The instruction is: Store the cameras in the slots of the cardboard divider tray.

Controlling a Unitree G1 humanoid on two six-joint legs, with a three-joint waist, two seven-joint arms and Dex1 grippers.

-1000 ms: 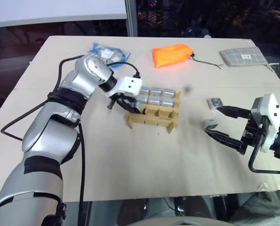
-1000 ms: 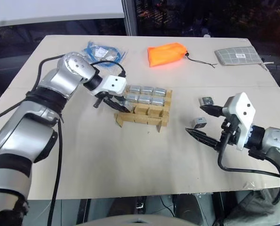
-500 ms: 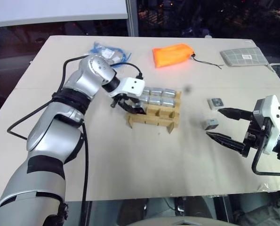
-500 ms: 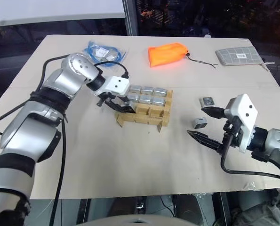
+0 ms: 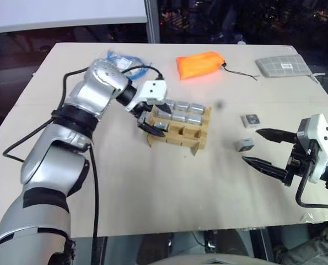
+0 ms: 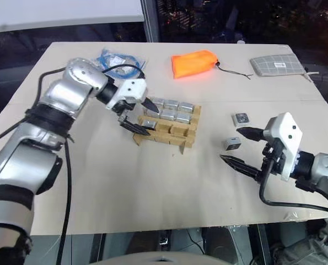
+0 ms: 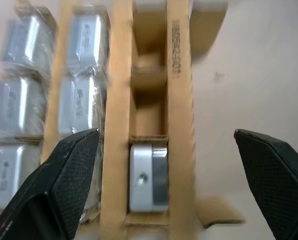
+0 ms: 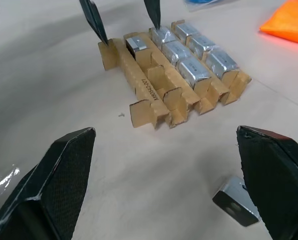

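The cardboard divider tray point(image 5: 189, 136) lies mid-table. Its two far rows hold several wrapped silver cameras point(image 5: 181, 111). One more camera point(image 7: 147, 177) sits in the left end slot of the near row. My left gripper point(image 5: 162, 121) hangs open just above that slot, one finger on each side, touching nothing. Two loose cameras lie on the table to the right, one point(image 5: 244, 144) between the tips of my right gripper point(image 5: 252, 146) and one point(image 5: 252, 120) a little farther back. The right gripper is open and holds nothing.
An orange fabric pouch point(image 5: 201, 63) with a cord lies at the back centre. A grey checked pouch point(image 5: 282, 65) is at the back right and a bag of blue cable point(image 5: 125, 59) at the back left. The table's front edge runs well in front of the right gripper.
My left gripper has opened, let go of the camera in the near row's end slot, and lifted slightly. The right arm has stayed put.
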